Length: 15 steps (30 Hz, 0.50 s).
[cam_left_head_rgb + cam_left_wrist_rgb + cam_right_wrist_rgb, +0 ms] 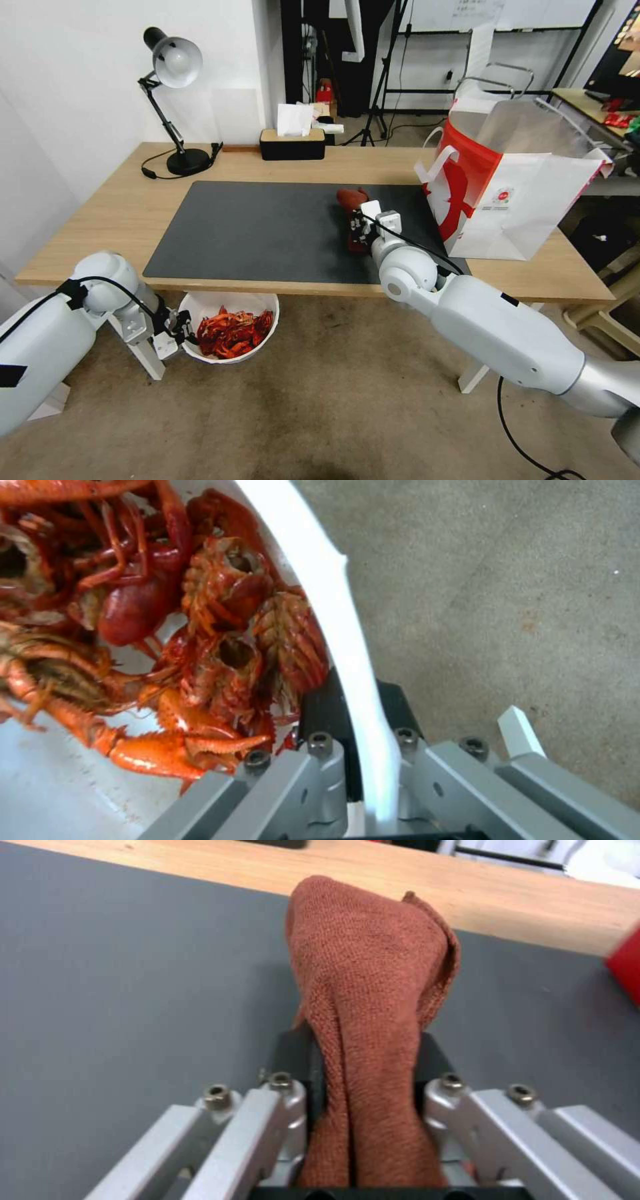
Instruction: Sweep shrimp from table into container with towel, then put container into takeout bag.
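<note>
Head view: light-wood table (120, 213) with white legs, dark grey mat (267, 230) over its middle, concrete-looking floor (333, 400) in front. Black desk lamp (175, 100) at the far left corner, black tissue box (292, 143) with wooden lid on the far edge near centre. Takeout bag (507, 193), red and white, stands open at the right end of the table, partly on the mat's right edge.

Container (230, 327), white bowl, is off the table, held just below and in front of the near edge, left of centre. Shrimp (233, 332) heaped inside it; left wrist view shows them piled against the wall. Left gripper (179, 330) clenched on the container's rim, one finger inside, one outside.

Right gripper (357, 230) over the mat's right part, near the bag, clamped on the towel (351, 199), which sticks out past the fingers toward the far edge.
</note>
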Available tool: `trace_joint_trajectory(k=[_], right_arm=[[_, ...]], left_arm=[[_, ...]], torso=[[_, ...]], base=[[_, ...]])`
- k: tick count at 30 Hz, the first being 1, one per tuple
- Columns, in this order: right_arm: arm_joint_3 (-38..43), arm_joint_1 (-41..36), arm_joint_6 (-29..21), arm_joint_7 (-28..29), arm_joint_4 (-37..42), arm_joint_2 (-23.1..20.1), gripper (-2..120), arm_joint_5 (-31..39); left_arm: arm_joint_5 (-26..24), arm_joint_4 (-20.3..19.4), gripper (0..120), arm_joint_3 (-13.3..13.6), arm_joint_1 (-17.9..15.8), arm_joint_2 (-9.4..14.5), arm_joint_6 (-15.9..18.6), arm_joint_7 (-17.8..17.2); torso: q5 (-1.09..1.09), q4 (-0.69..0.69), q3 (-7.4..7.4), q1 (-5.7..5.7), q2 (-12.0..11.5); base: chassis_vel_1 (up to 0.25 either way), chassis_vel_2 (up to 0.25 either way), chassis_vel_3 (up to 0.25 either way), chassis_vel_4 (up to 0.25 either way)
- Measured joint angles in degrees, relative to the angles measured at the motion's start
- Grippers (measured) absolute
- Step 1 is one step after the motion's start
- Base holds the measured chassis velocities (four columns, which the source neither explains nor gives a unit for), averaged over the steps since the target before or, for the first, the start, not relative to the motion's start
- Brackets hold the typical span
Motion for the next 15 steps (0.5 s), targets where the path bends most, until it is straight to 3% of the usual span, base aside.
trace_joint_trajectory(k=[6,15], right_arm=[[0.7,-0.2,-3.6,7.2,0.8,0.9,48,0.6],[1.0,1.4,-5.9,10.4,0.3,1.4,79,2.8]], left_arm=[[0.0,0.3,0,0.0,0.0,0.0,0.0,0.0],[0.2,0.6,0,0.2,-0.2,-0.5,0.0,0.1]], torso=[[0.01,0.0,0.0,0.0,0.0],[-0.01,0.0,0.01,0.0,0.0]], base=[[0.0,0.0,0.0,0.0],[0.0,0.0,0.0,0.0]])
